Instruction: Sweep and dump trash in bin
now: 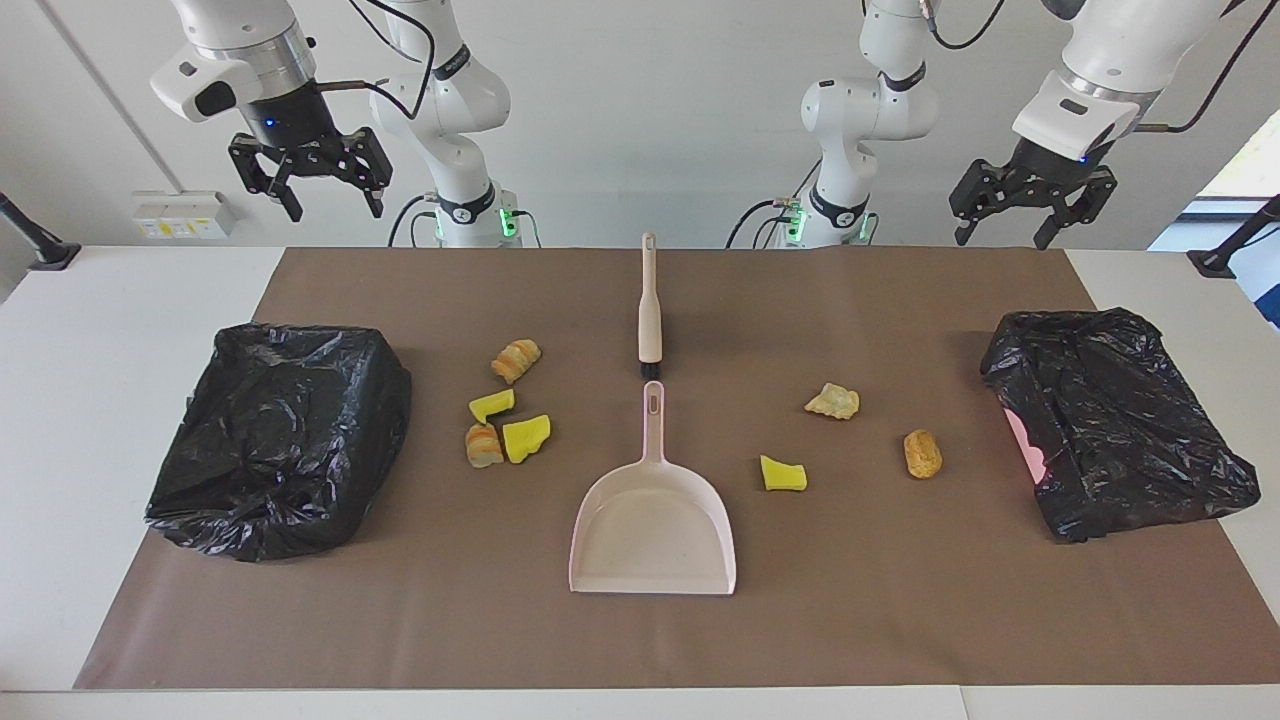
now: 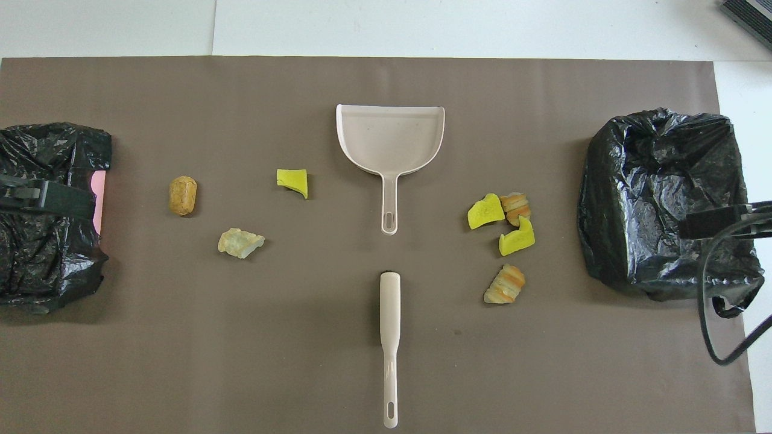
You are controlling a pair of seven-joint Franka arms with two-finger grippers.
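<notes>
Overhead, the right end effector [image 1: 310, 185] and left end effector [image 1: 1030, 210] hang raised, fingers apart, each over a black-bagged bin [image 1: 280, 435] [image 1: 1115, 420]. Between them on the tabletop [image 1: 900, 600] lie the dustpan [image 1: 652, 520], brush [image 1: 650, 310] and scattered trash [image 1: 510, 405].

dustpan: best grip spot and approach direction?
Grip the dustpan by its slim handle, coming straight down from above with the fingers across the handle's width. It lies flat on the mat, handle pointing toward the robots. The handle tip nearly meets the brush, so take it mid-length, away from that tip.
</notes>
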